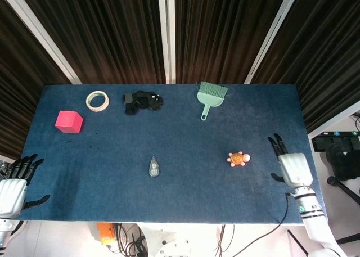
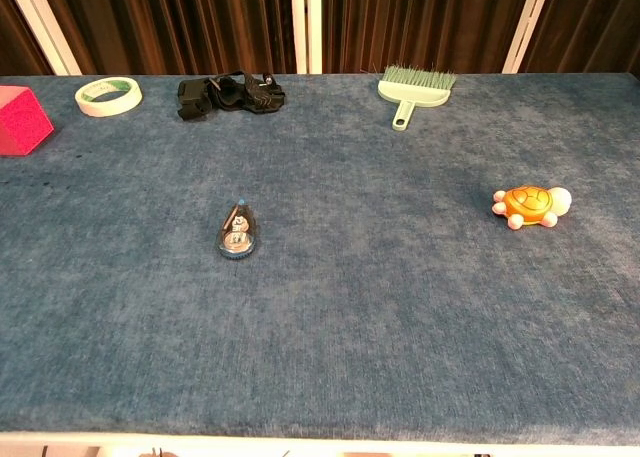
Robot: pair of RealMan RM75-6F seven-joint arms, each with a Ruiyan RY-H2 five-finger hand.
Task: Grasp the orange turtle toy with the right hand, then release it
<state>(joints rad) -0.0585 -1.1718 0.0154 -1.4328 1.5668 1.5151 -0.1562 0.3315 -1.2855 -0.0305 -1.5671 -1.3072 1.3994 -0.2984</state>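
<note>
The orange turtle toy (image 1: 238,158) (image 2: 530,205) lies alone on the blue table (image 1: 169,156), right of centre. My right hand (image 1: 290,165) hovers to the right of it, near the table's right edge, fingers spread and holding nothing; a clear gap separates it from the turtle. The chest view does not show this hand. My left hand (image 1: 16,184) hovers at the front left corner, fingers apart and empty.
A pink cube (image 1: 68,121), a tape roll (image 1: 97,100) and a black strap bundle (image 1: 143,102) lie along the far left. A green hand brush (image 1: 210,96) sits at the far middle. A small tape dispenser (image 1: 153,167) lies near the centre.
</note>
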